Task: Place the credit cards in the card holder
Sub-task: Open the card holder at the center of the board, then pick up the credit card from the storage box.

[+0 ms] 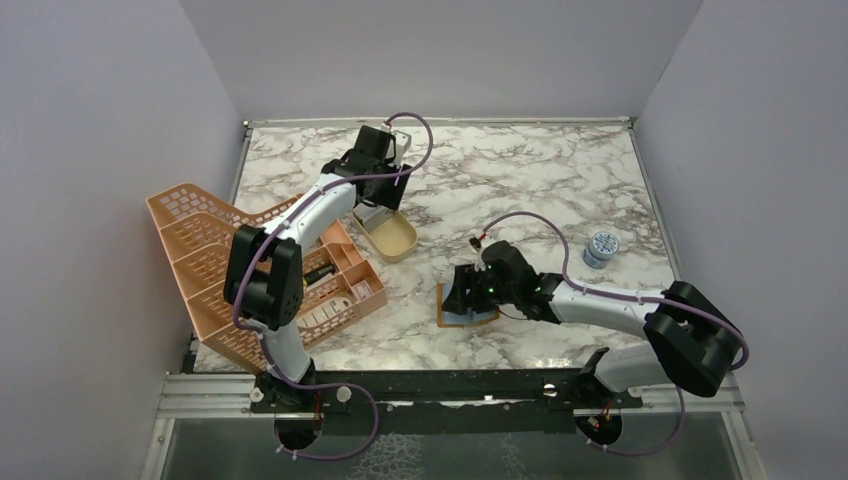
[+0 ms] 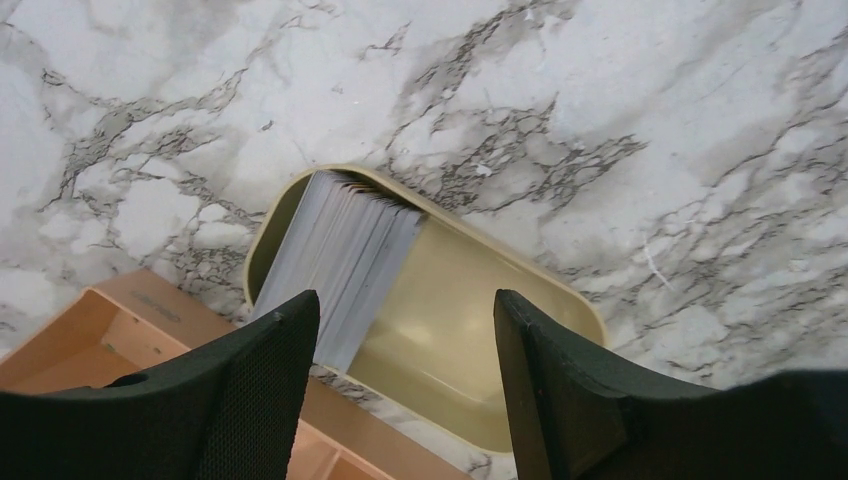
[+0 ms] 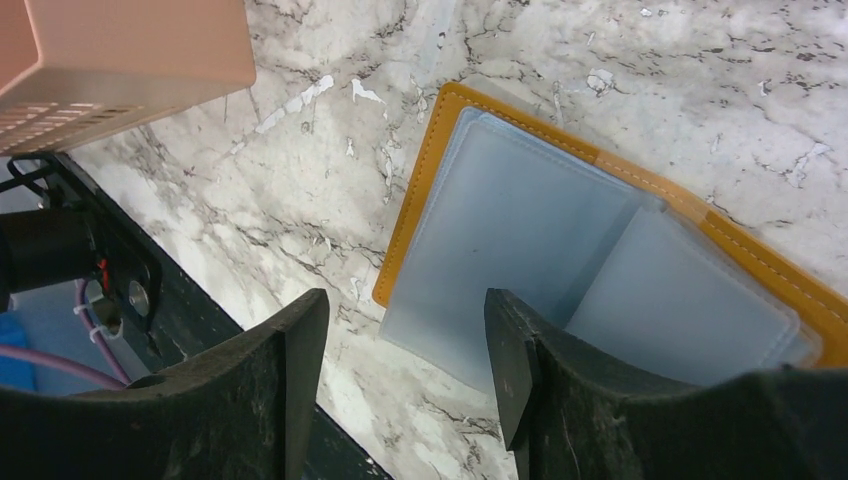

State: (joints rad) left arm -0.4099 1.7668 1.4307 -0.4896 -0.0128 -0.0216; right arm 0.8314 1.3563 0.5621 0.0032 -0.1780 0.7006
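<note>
A: What could have gone wrong from there?

B: Mostly the pick. The cards (image 2: 345, 265) stood packed on edge, leaning at one end of the dish (image 2: 470, 340). The left gripper (image 2: 403, 297) hung above them with its jaws spread and nothing held. In my judgement a closing pinch could have taken several cards at once, or caught the dish's rim and dragged it.

A: Did the stack sit squarely in the gap?

B: No. In the left wrist view it lay below the gripper and off toward the left finger, with bare dish under most of the gap.

A: And the holder (image 3: 520, 220)?

B: It lay open on the worktop (image 1: 520, 180) near the front edge, pale pockets up. It was well apart from the dish. The right gripper (image 3: 405, 295) was over it, also spread and empty. The holder reached from the gap out past the right finger.

A: Any risk there?

B: Nothing pinned it. I'd guess a card pushed at a pocket could have slid the whole holder, or buckled the thin sleeves.
</note>
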